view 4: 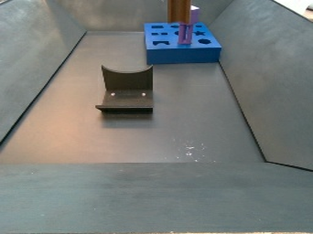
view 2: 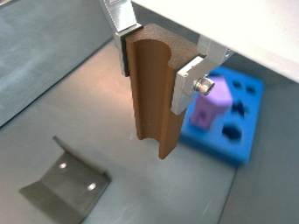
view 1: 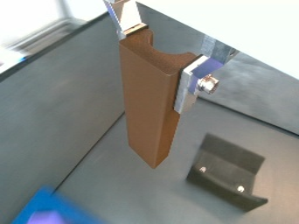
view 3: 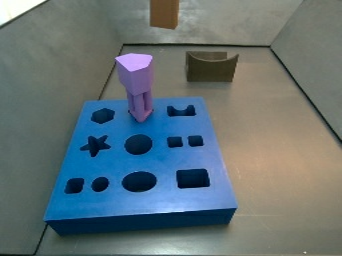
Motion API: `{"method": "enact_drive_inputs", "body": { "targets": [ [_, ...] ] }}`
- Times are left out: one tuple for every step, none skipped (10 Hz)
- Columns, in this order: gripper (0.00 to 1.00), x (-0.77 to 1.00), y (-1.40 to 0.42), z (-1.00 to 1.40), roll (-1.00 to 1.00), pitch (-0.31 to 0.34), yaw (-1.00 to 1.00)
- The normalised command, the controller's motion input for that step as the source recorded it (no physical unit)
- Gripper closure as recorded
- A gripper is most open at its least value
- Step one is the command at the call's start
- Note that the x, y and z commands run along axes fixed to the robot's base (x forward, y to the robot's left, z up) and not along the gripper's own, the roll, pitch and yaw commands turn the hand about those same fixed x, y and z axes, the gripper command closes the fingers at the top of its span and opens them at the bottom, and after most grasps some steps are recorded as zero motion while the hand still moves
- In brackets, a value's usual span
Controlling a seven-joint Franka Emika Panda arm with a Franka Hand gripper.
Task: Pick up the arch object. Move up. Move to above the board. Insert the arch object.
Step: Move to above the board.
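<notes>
The claw (view 2: pixel 155 59) pinches the arch object (view 2: pixel 155 96) between its silver fingers (view 2: pixel 188 84), holding it high off the grey floor. In a side view its lower end (view 3: pixel 162 13) hangs at the top edge, above the blue board (view 3: pixel 134 165) carrying the purple post (view 3: pixel 136 87).

We see a purple pentagonal post (view 3: pixel 135 85) standing upright, the fixture (view 4: pixel 124 89) resting on the grey floor (view 4: pixel 146 137) well apart from the post, two pale screw heads (view 1: pixel 201 171) on its plate in both wrist views, grey walls (view 4: pixel 37 64) rising around our floor
</notes>
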Motion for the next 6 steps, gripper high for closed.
{"method": "enact_drive_inputs", "body": {
  "targets": [
    [1.0,0.0,-1.0,0.26,-0.01,0.069,0.65],
    [1.0,0.0,-1.0,0.27,0.01,0.059,0.42],
    [1.0,0.01,-1.0,0.27,0.01,0.055,0.26],
    [1.0,0.02,-1.0,0.27,0.01,0.064,0.13],
    [1.0,0.04,-1.0,0.28,0.02,0.081,0.08],
    [1.0,0.07,-0.83,0.24,0.01,0.108,0.04]
  ]
}}
